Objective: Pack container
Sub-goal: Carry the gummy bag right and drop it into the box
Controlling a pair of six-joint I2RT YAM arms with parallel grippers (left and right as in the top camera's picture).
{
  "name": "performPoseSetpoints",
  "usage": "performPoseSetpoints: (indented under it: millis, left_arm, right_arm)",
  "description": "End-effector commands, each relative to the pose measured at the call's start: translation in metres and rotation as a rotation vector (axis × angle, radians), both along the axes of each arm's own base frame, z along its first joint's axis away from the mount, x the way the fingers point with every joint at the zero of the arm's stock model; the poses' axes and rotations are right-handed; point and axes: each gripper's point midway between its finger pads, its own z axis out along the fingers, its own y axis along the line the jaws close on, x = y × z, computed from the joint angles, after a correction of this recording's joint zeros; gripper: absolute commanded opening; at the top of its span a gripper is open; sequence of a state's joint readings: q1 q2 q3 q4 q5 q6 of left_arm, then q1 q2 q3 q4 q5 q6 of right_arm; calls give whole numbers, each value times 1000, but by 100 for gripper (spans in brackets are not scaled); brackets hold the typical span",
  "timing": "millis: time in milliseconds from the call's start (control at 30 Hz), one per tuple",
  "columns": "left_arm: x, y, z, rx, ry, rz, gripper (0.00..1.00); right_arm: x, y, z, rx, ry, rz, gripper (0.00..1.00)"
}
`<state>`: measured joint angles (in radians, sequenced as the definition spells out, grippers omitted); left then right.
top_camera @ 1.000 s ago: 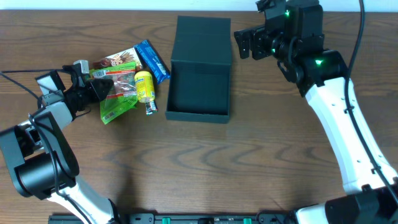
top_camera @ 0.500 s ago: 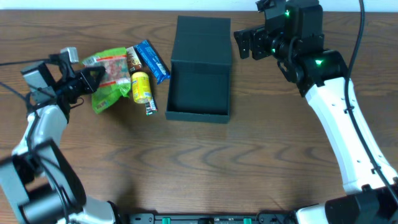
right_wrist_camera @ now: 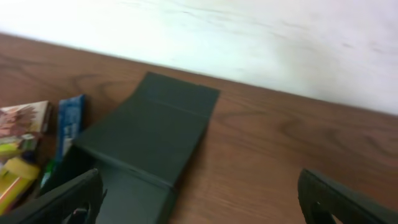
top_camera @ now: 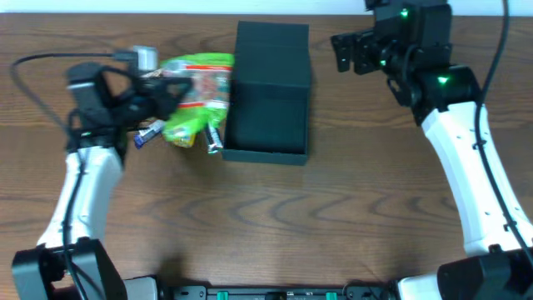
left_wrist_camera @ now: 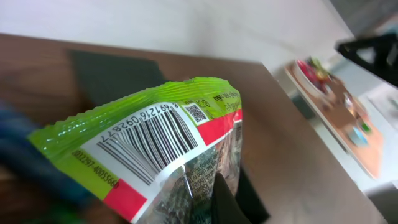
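Observation:
The container (top_camera: 268, 92) is a dark teal-green square box, open, its flat lid laid back toward the far edge; it also shows in the right wrist view (right_wrist_camera: 149, 137). My left gripper (top_camera: 165, 88) is shut on a green snack packet (top_camera: 198, 98) and holds it in the air just left of the box. In the left wrist view the packet (left_wrist_camera: 149, 134) fills the lower left and middle of the frame, barcode up, with one dark fingertip (left_wrist_camera: 224, 202) pressed against it. My right gripper (top_camera: 344, 52) hangs open beyond the box's far right corner, nothing between its fingers (right_wrist_camera: 68, 199).
A blue packet (right_wrist_camera: 70, 124), a brown packet (right_wrist_camera: 25, 117) and a yellow bottle (right_wrist_camera: 15, 177) lie on the wooden table left of the box. From overhead the raised packet covers most of them; a blue end (top_camera: 148, 135) sticks out.
My left gripper has closed on the green packet, lifted it off the pile and carried it right, up to the box's left wall. The right arm shifted slightly right.

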<state>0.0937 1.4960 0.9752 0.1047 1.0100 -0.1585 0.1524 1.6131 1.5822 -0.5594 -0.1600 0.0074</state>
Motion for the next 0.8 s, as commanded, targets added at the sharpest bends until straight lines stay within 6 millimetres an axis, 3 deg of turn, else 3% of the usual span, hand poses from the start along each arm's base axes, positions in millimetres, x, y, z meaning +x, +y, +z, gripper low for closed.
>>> performPoseSetpoints:
  millis: [0,67,167,300,433,600,700,733,767]
  left_arm:
    - [8,-30,8,28,7,31,6]
    - [13,-49,-1,42,59,77,6]
    - [18,-61,-18,20,150,125,6]
    - [30,-84,-32,-82,205,87,6]
    - [35,-97,-53,-97,277,55,6]
    - [35,-114,-51,-89,270,-3,6]
    - [32,-119,-67,-73,315,-31,6]
    - [32,-120,-71,-72,326,-32,14]
    - [31,-119,-73,-70,333,-32,48]
  right_arm:
    - [2,-19,-6,30,34,-65,99]
    - [0,-28,-10,31,56,-83,99]
    - [-3,-32,-15,27,81,-91,99]
    - [-6,-32,-18,24,96,-91,99]
    - [-7,-34,-20,17,105,-89,99]
    - [-8,-34,-21,16,112,-89,99]
    - [-8,-34,-21,16,113,-89,99]
    - [-8,-34,-22,16,113,-89,99]
    - [-9,-33,-22,16,114,-89,99]
